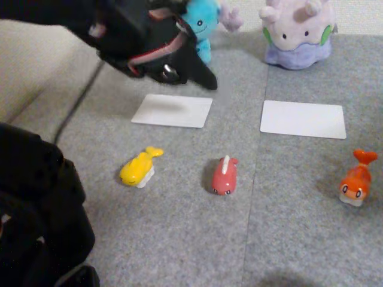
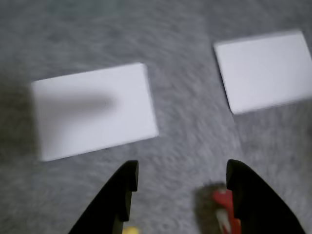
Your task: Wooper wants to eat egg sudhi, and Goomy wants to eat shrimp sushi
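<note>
Wrist view: black two-finger gripper (image 2: 180,173) partly open, empty, above grey carpet (image 2: 185,58).
Yellow fish-shaped egg toy (image 1: 140,167): on carpet, left of pink-red toy (image 1: 225,176).
Orange shrimp toy (image 1: 357,179): far right.
Light-blue round plush (image 1: 202,24), lilac blob plush (image 1: 297,31): behind two white cards (image 1: 172,110).

Egg sudhi (image 1: 140,168), pink-red toy (image 1: 225,176), shrimp sushi (image 1: 356,179) lie before two white cards (image 1: 173,110)
</note>
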